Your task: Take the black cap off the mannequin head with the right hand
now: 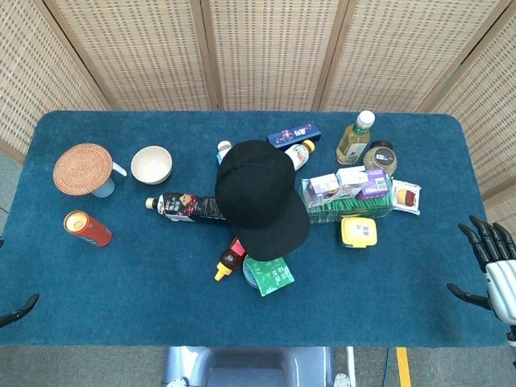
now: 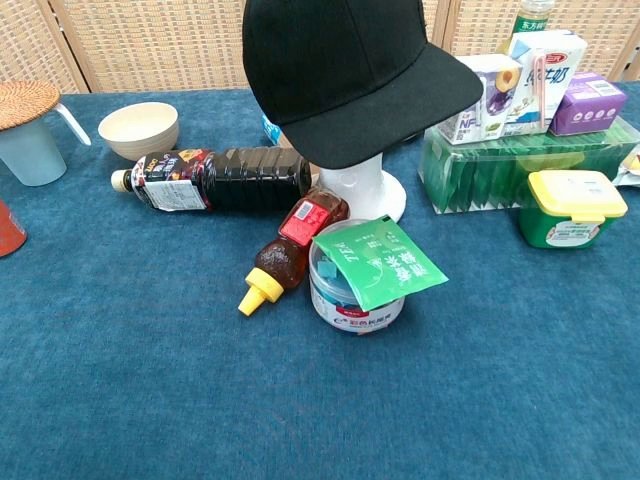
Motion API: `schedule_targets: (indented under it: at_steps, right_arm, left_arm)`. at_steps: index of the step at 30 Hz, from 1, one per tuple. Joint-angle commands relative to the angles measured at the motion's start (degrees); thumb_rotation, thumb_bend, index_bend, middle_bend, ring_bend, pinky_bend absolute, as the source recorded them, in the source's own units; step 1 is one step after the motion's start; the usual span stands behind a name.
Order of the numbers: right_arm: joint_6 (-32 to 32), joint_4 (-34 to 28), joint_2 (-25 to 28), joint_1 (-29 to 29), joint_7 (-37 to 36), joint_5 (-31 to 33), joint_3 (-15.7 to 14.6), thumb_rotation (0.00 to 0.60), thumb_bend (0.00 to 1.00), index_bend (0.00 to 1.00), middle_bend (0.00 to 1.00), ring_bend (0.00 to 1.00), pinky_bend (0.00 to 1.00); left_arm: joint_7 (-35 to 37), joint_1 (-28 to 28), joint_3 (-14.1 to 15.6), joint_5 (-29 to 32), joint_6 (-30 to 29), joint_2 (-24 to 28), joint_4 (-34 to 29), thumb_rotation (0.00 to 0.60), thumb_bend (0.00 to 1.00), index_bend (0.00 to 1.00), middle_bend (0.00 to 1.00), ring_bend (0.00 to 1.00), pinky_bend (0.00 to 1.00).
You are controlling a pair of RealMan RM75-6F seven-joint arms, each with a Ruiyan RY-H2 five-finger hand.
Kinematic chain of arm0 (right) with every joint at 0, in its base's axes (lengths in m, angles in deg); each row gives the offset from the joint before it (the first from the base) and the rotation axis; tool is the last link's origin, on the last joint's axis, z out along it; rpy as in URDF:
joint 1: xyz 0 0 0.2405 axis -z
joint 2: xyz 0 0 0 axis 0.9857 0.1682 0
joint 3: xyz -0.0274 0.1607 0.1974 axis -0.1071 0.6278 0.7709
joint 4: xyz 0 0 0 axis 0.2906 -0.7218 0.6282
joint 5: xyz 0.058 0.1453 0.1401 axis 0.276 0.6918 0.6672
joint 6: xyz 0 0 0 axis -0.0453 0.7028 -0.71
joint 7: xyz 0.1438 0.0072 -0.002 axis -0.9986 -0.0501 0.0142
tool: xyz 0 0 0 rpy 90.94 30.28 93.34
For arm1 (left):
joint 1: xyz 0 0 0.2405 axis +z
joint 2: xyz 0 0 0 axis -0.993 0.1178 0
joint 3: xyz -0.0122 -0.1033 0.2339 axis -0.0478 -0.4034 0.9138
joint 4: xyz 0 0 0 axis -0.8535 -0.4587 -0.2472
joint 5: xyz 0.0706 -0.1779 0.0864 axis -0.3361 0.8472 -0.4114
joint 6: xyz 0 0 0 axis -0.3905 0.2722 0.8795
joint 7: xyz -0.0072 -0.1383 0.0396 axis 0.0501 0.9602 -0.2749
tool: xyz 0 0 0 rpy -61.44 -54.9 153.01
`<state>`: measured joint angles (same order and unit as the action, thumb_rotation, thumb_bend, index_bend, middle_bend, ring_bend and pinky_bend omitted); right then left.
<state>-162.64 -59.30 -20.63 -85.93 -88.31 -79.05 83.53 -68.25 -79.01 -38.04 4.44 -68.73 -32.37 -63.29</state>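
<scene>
We see the black cap (image 1: 260,193) sitting on the white mannequin head (image 2: 362,187) mid-table, brim pointing toward the robot and slightly to its right, task not started. Cap is still fully seated; in the chest view only the mannequin's chin, neck and base show under the brim.

Right hand (image 1: 494,270) is at the right table edge, well apart from the cap, fingers spread and holding nothing. Left hand (image 1: 19,310) barely shows at the left edge, just a dark tip; we cannot tell how its fingers lie.

Handling, our judgement: cap looks like light fabric, soft crown that will dent under a squeeze, brim stiffer and flat. The brim is the best place to take hold, pinched from its front edge, or else we grip over the crown top and lift straight up. The mannequin head looks light on a small base, so a sideways pull could tip it.

Clutter is tight around the base: dark drink bottle (image 2: 215,178) lying on its side to the left, small sauce bottle (image 2: 287,252) with yellow cap in front, round tin (image 2: 350,295) with a green sachet (image 2: 380,262) on it just beside the base. Green box (image 2: 520,160) with cartons on top stands on the right, on the approach side, so we come in above it.
</scene>
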Motion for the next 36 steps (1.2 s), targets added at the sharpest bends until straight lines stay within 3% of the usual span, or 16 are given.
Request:
schedule_targets:
  at_steps: [1, 6, 13, 20, 25, 36]
  right_arm:
    - [0.05, 0.79, -0.99, -0.42, 1.34, -0.98, -0.29, 0.600, 0.00, 0.06, 0.01, 0.00, 0.00]
    - [-0.48, 3.53, -2.54, -1.44, 1.29, -2.66, -0.21, 0.600, 0.00, 0.06, 0.03, 0.01, 0.00]
    - [-3.06, 9.98, -4.96, -4.14, 2.34, -7.24, 0.51, 0.600, 0.00, 0.11, 0.09, 0.07, 0.09]
    - [-5.32, 14.05, -7.11, -7.72, 1.99, -11.87, 0.85, 0.600, 0.00, 0.13, 0.13, 0.10, 0.14]
    - [-4.36, 11.95, -8.80, -11.52, 7.28, -16.80, 0.30, 0.600, 0.00, 0.15, 0.15, 0.12, 0.19]
    - [-0.15, 5.11, -11.42, -16.90, 15.21, -20.38, 0.40, 0.600, 0.00, 0.18, 0.19, 0.16, 0.27]
  left_arm:
    - [1.77, -0.04, -0.71, 1.20, 0.56, 0.84, -0.12, 0.600, 0.18, 0.07, 0.00, 0.00, 0.01]
    - [1.77, -0.09, -0.64, 0.46, 0.70, 1.04, -0.13, 0.600, 0.18, 0.07, 0.00, 0.00, 0.01]
    - [3.32, -1.38, -0.42, -4.73, 0.80, 2.91, 0.34, 0.600, 0.18, 0.07, 0.00, 0.00, 0.01]
    - [0.23, -2.97, -1.28, -3.03, 3.10, 6.63, -4.12, 0.600, 0.18, 0.07, 0.00, 0.00, 0.01]
    - [-4.15, -4.60, -1.96, -1.85, 5.34, 9.57, -8.36, 0.600, 0.18, 0.07, 0.00, 0.00, 0.01]
    - [-8.49, -6.12, -3.05, 2.14, 7.19, 8.49, -9.75, 0.600, 0.19, 0.07, 0.00, 0.00, 0.01]
